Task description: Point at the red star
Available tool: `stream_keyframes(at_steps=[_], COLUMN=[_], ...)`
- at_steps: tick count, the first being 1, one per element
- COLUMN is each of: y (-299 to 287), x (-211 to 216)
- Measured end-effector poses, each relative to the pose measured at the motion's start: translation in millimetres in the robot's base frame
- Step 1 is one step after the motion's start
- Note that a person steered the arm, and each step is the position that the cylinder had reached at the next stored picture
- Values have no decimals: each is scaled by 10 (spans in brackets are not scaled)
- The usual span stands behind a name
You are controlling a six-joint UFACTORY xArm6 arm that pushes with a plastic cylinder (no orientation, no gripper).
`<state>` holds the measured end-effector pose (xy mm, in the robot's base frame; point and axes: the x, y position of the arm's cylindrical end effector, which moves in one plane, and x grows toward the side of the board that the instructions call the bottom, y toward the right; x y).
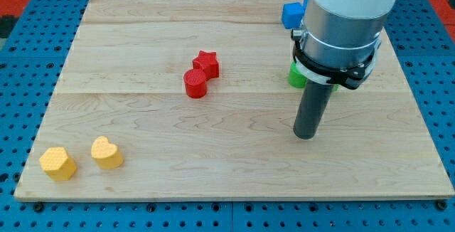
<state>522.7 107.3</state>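
Nearest the lens, at the view's bottom left: two yellow blocks on the counter (234,168). One is a yellow hexagon-like block (57,164) by the corner, the other a yellow heart (106,153) just beside it to the view's right, apart, not touching.

Red star (206,64): sits left of the board's centre, toward the view's top half. Small, solid, hard-edged block, by the look of it light and stiff, nothing fragile. Judged: it would slide readily on the smooth wood if nudged, so pointing calls for stopping short of it. No taking hold applies; the rod can only approach a face or a point of the star. The open side is the star's right and upper edge.

Touching or all but touching its lower-left side: a red cylinder (195,84). Coming in from the view's lower left would disturb that one first.

Outward, to the view's right: my tip (306,135), well apart from the star, lower on the board, with bare wood between them. No claw on this rig, just the dark rod, so nothing is open, closed or held.

Behind the arm's housing: a green block (296,76), shape mostly hidden. Farther up, near the top edge, a blue block (292,15), partly hidden too.

Judged: approach leftward and slightly upward from the tip's present spot looks unobstructed.
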Motion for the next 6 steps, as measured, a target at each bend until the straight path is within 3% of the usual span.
stream_keyframes(at_steps=[6], y=[-117], x=[-64])
